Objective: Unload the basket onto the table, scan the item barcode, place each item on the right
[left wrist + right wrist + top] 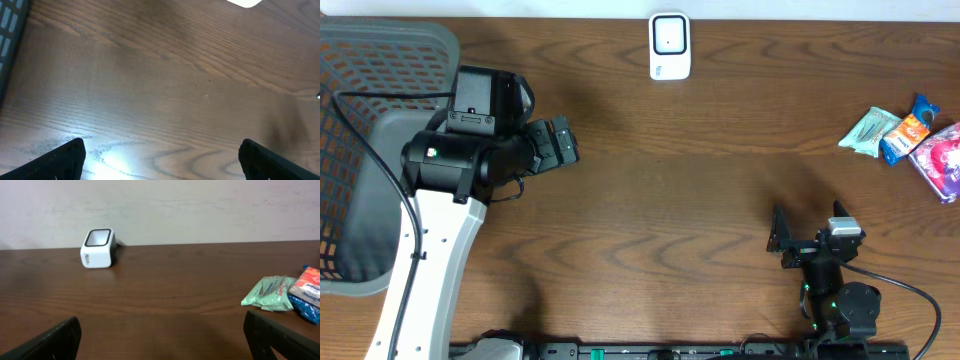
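Overhead: left claw (570, 143) and right claw (807, 220) gape wide; lettering on packets (905, 135) unreadable.

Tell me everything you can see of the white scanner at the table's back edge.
The scanner is a small white box with rounded corners, plastic by its look. A dark frame rings the pale window on its upward face; a faint grey marking sits below. It stands upright near the far edge of the table, touching nothing else.

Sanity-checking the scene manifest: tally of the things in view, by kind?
White scanner: 1
Packets: 3 (green packet, blue packet, pink packet)
Grey basket: 1
Total: 5
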